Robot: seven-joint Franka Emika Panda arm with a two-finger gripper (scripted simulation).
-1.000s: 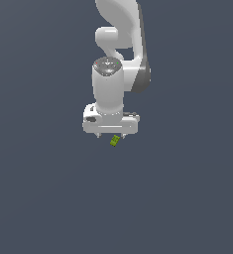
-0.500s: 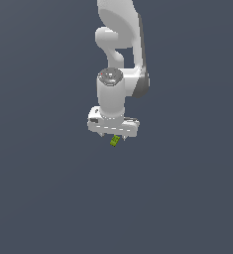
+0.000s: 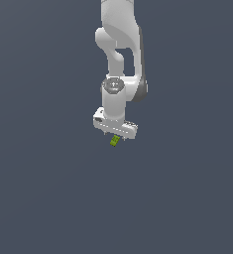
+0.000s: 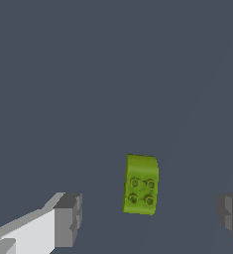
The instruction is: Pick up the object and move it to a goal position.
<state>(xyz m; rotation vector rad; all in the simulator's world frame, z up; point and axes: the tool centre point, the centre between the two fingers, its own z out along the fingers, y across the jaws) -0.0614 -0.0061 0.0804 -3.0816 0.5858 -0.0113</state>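
Simulated scene, apparently featureless grey backdrop

The block sits just below the gripper at frame centre, between its spread fingers, touching neither.

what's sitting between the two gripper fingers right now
The yellow-green block lies between the fingers, with bare gaps on both sides, so neither touches it. The wrist view shows this; the gripper is open.

plain dark grey-blue surface, flat, unmarked, filling both views
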